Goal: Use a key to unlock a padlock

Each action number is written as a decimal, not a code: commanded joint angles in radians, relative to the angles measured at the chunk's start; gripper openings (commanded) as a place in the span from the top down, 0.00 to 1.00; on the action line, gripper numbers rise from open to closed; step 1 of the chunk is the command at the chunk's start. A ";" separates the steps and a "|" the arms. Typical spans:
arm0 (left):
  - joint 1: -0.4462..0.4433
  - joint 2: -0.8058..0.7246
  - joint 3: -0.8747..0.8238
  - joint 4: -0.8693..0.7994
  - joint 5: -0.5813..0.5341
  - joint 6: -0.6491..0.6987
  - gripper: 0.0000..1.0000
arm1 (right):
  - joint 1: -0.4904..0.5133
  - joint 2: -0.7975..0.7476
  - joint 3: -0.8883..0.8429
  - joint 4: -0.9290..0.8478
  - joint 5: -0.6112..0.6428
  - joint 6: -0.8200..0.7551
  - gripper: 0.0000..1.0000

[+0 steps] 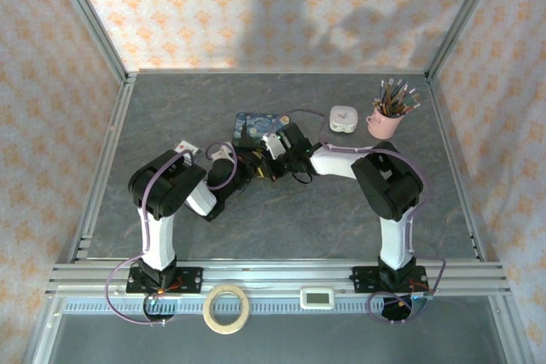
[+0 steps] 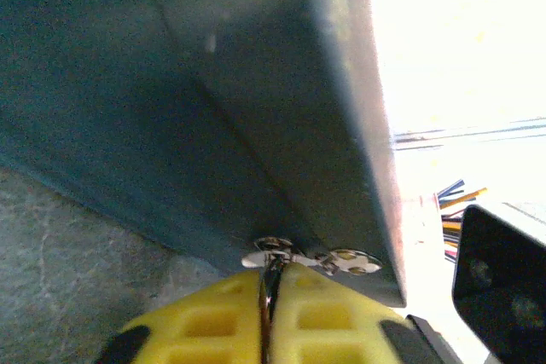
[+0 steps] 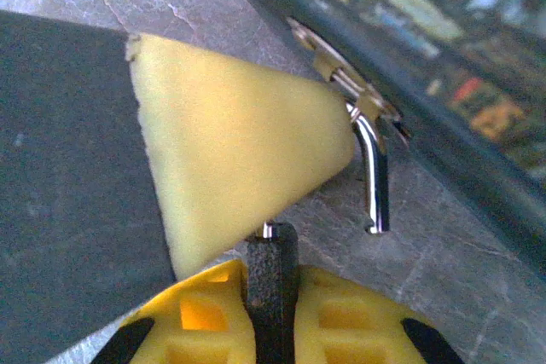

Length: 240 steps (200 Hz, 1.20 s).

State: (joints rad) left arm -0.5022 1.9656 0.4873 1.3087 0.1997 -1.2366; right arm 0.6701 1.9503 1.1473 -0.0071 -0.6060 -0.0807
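The dark padlock [image 3: 271,283] is pinched between my right gripper's [image 3: 271,255] yellow fingers. Its silvery shackle [image 3: 372,172] hooks through the hasp [image 3: 328,59] on the blue tin's [image 3: 444,49] side, and its free end hangs outside the body. My left gripper [image 2: 275,268] is shut at the padlock's shackle, by the silvery hasp on the tin's [image 2: 213,100] wall. One pale left finger [image 3: 239,138] lies right beside the padlock. From above, the left gripper [image 1: 246,168] and right gripper [image 1: 281,158] meet just in front of the tin [image 1: 256,128].
A small white case [image 1: 343,118] and a pink cup of pencils [image 1: 388,121] stand to the back right. A tape roll [image 1: 226,308] and a small white device [image 1: 319,297] lie on the front rail. Metal frame posts and patterned walls enclose the table.
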 commanded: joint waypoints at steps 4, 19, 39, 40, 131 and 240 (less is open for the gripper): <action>-0.007 0.033 0.017 0.038 -0.001 -0.007 1.00 | 0.011 -0.051 -0.024 0.028 -0.047 0.020 1.00; -0.007 0.039 0.017 0.044 0.000 -0.004 1.00 | 0.011 -0.068 -0.037 0.028 -0.037 0.031 0.95; -0.007 0.043 0.013 0.050 -0.004 -0.005 1.00 | 0.010 -0.106 -0.052 0.001 0.001 0.056 0.71; -0.008 0.043 0.012 0.050 -0.005 -0.005 1.00 | 0.010 -0.111 -0.054 0.000 0.002 0.058 0.70; -0.008 0.039 -0.005 0.073 -0.015 -0.004 1.00 | -0.072 -0.343 -0.065 -0.056 0.386 0.303 0.45; -0.018 0.059 -0.020 0.136 -0.083 -0.051 1.00 | -0.158 -0.076 -0.058 0.326 0.248 0.614 0.43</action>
State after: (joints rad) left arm -0.5117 2.0037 0.4808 1.3857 0.1627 -1.2644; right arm 0.5079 1.8683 1.1477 0.1505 -0.3000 0.4351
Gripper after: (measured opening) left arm 0.046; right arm 0.568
